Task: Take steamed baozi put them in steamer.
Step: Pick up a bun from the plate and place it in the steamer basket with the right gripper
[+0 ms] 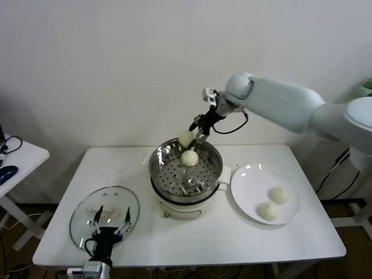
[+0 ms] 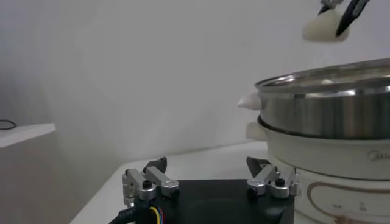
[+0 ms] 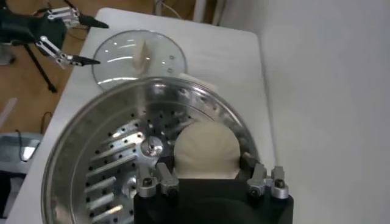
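Glossy white right arm (image 1: 290,107), black cabled tool (image 1: 200,127) with silver knuckles.

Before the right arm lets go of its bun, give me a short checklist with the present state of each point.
1. Right gripper shut on a round cream-white dough bun: ok.
2. Held bun over the shiny stainless-steel perforated steamer basket, above its far rim: ok.
3. Landing spot free: cannot tell exactly; one bun already lies at the far side, the rest of the perforated floor shows bare.
4. Round glass lid off the basket, lying on the white table: ok.
5. Left gripper open over the lid, away from the basket: ok.
6. Two buns wait on the flat white plate: ok.
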`<action>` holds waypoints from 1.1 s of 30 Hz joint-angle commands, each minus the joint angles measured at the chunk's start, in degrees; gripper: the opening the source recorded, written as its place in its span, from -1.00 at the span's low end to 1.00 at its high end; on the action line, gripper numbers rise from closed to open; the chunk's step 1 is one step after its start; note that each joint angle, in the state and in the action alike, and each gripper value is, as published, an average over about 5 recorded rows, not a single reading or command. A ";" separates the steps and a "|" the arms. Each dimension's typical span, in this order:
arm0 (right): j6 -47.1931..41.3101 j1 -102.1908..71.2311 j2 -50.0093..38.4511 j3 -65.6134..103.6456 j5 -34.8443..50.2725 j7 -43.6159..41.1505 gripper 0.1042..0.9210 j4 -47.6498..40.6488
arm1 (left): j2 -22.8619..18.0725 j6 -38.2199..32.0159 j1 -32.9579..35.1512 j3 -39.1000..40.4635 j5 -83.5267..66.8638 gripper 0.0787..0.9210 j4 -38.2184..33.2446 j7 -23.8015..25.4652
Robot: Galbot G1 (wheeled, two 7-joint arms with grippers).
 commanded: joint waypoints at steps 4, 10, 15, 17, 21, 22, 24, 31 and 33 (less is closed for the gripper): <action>-0.51 -5.63 5.93 -0.52 -0.15 0.42 0.45 -1.03 | -0.38 0.18 0.35 0.26 0.12 0.77 -0.11 -0.07; -0.39 -6.15 5.84 -1.35 -0.75 0.30 0.45 -0.85 | -0.37 0.14 0.21 0.18 0.00 0.77 0.41 -0.15; -0.25 -6.87 5.79 -1.28 -1.74 0.40 0.45 -1.29 | -0.52 0.21 0.55 0.25 -0.02 0.77 0.69 -0.04; -0.16 -7.23 5.86 -1.06 -2.41 0.40 0.45 -1.61 | -0.58 0.18 0.57 0.27 -0.01 0.77 0.79 0.01; 0.03 -7.86 5.97 -0.42 -3.75 0.36 0.45 -2.03 | -0.63 0.12 0.55 0.26 -0.01 0.77 0.90 0.01; 0.07 -7.89 5.97 -0.39 -3.92 0.35 0.45 -2.03 | -0.61 0.11 0.57 0.26 -0.02 0.77 0.91 0.01; 0.12 -7.88 5.98 -0.37 -4.15 0.32 0.45 -2.14 | -0.55 0.12 0.57 0.20 -0.03 0.77 0.91 0.00; 0.30 -7.69 5.53 -0.47 -4.73 0.32 0.45 -2.48 | -0.62 0.04 0.54 0.13 -0.10 0.77 0.91 -0.05; 0.33 -7.80 5.33 -0.45 -4.95 0.40 0.45 -2.40 | -0.68 0.02 0.53 0.17 -0.09 0.77 0.94 -0.07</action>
